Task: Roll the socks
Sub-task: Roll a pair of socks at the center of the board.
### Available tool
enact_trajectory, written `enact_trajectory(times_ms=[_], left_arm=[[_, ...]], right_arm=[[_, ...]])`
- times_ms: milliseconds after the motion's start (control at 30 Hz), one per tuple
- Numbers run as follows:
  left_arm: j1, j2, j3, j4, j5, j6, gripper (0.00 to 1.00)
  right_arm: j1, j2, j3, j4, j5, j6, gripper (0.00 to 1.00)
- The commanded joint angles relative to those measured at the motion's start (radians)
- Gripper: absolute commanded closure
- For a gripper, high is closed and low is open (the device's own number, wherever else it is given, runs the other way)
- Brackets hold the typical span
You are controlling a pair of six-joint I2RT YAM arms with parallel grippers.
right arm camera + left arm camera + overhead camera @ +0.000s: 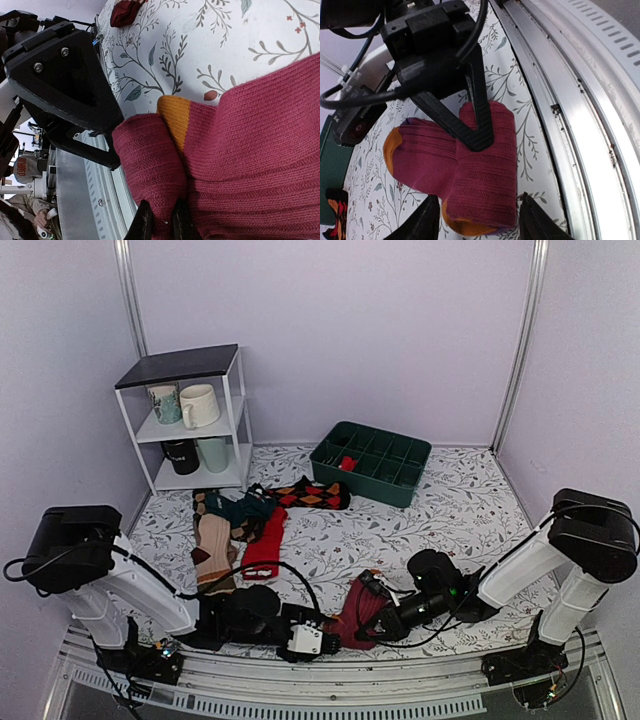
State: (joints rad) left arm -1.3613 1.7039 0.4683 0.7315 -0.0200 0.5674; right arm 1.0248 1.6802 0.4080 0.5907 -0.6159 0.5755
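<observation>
The right gripper (160, 222) is pinching a fold of the maroon socks (485, 180), jaws nearly closed on the knit, probably pinning the roll so it is not springing open. The left gripper (477, 202) is straddling the same bundle with jaws half open, likely readying to take it. The socks are lying at the near edge of the table (440, 520), just beside the rail (580, 125), looking ribbed and doubled into a thick partial roll, orange patches showing.
</observation>
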Motion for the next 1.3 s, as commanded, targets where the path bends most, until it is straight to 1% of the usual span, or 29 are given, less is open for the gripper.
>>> enact_trajectory(times_ms=[0,100,367,400,433,500,600,667,700,733,833,867,967,1000,1067,1167,1267], left_arm=[[-0.018,0.013,0.006,0.051,-0.011,0.033,0.45],[-0.017,0.043,0.021,0.045,-0.022,0.038,0.45],[-0.018,0.082,0.051,-0.006,0.019,0.025,0.47],[-0.017,0.088,0.060,-0.021,0.022,0.024,0.49],[-0.018,0.094,0.070,-0.037,0.027,0.020,0.55],[-0.018,0.101,0.090,-0.074,0.040,0.013,0.73],[-0.018,0.100,0.099,-0.080,0.059,0.002,0.86],[-0.017,0.105,0.108,-0.091,0.072,-0.002,1.00],[-0.017,0.109,0.117,-0.109,0.081,-0.006,1.00],[-0.016,0.110,0.128,-0.137,0.086,-0.017,1.00],[0.000,0.094,0.145,-0.222,0.121,-0.073,1.00],[0.014,0.088,0.153,-0.259,0.151,-0.096,1.00],[0.054,0.090,0.208,-0.419,0.237,-0.177,1.00],[0.064,0.095,0.231,-0.473,0.262,-0.200,1.00],[0.082,0.104,0.265,-0.551,0.304,-0.231,1.00],[0.105,0.122,0.295,-0.604,0.357,-0.262,1.00],[0.137,0.170,0.335,-0.662,0.402,-0.295,1.00]], right_arm=[[0.001,0.062,-0.037,-0.219,-0.022,0.028,1.00],[-0.002,0.069,-0.032,-0.222,-0.029,0.022,1.00],[-0.010,0.078,-0.030,-0.224,-0.038,0.017,1.00],[-0.012,0.078,-0.031,-0.225,-0.038,0.017,1.00],[-0.012,0.079,-0.029,-0.226,-0.037,0.016,1.00],[-0.013,0.081,-0.028,-0.225,-0.035,0.014,1.00],[-0.015,0.087,-0.024,-0.227,-0.033,0.012,1.00],[-0.016,0.092,-0.019,-0.228,-0.034,0.012,1.00],[-0.016,0.092,-0.016,-0.230,-0.032,0.011,0.99],[-0.016,0.086,-0.015,-0.232,-0.025,0.009,0.97],[-0.016,0.027,-0.018,-0.239,0.027,-0.018,0.84],[-0.016,-0.009,-0.024,-0.242,0.058,-0.042,0.78],[-0.016,-0.165,-0.056,-0.223,0.181,-0.123,0.56],[-0.013,-0.222,-0.077,-0.204,0.214,-0.151,0.53],[0.000,-0.314,-0.113,-0.162,0.300,-0.226,0.50],[0.042,-0.428,-0.179,-0.083,0.435,-0.357,0.49],[0.127,-0.502,-0.260,0.037,0.577,-0.481,0.47]])
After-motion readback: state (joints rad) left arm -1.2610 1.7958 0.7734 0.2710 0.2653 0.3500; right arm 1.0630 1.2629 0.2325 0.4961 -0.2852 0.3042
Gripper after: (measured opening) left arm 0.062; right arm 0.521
